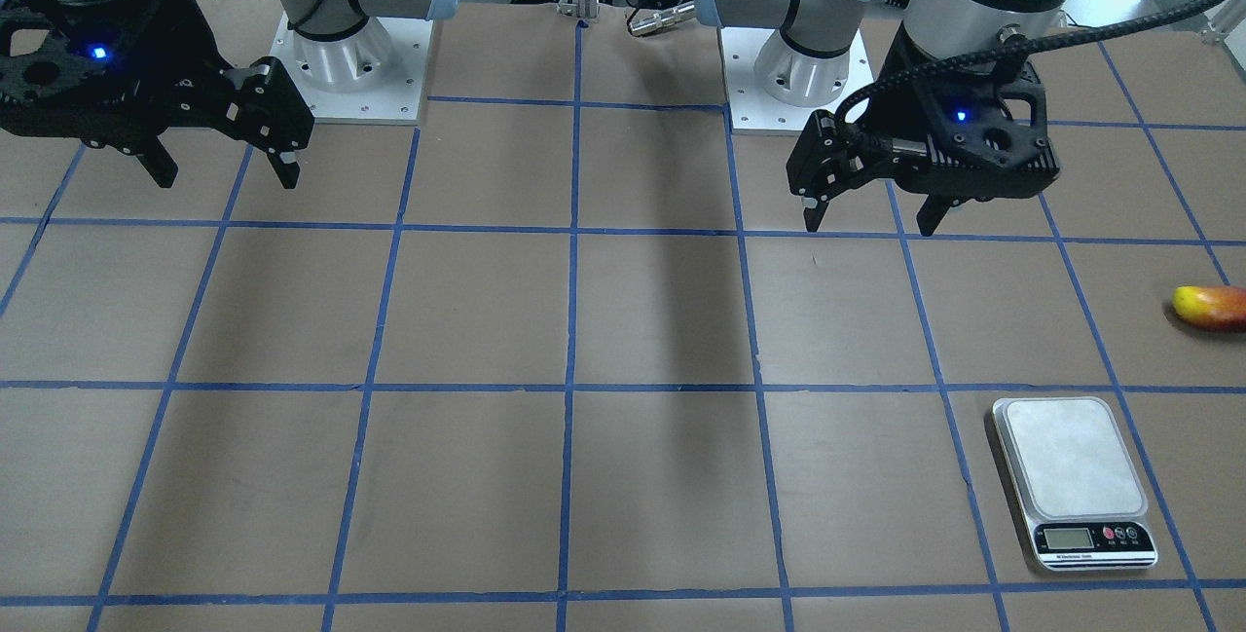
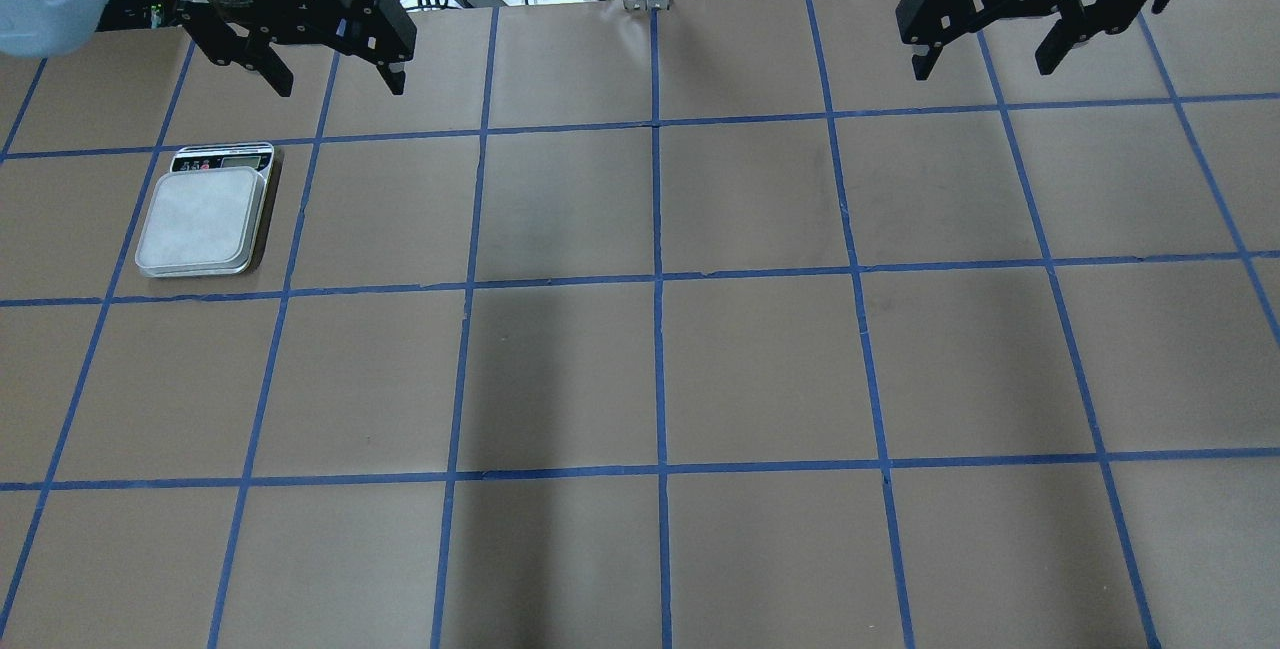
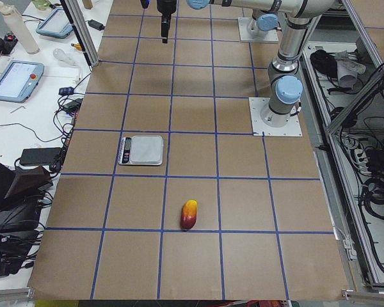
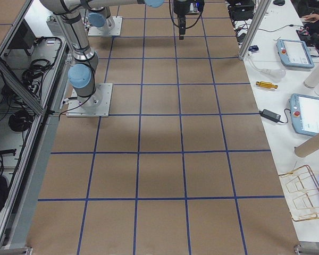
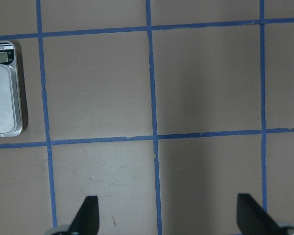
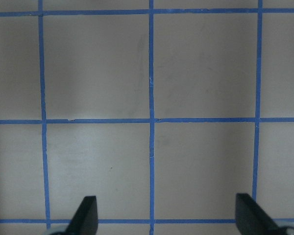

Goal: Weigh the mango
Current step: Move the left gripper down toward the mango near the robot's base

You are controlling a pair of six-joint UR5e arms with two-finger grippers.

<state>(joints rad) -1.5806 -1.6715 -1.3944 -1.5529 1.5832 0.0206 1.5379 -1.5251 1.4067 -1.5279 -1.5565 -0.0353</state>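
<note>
The left tool (image 1: 869, 221) and right tool (image 2: 982, 71) are hanging spread apart, gripping nothing. The mango (image 3: 189, 214) is lying on the desk (image 1: 662, 320) left of the scale (image 1: 1071, 462), apart from it. Glossy and rounded, it could be squirting away from the scale under an off-centre pinch.

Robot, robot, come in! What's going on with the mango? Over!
Left gripper and right gripper open, empty, above the table. Mango lying on the table, not on the scale yet. Nothing between mango and scale. Over.
</note>
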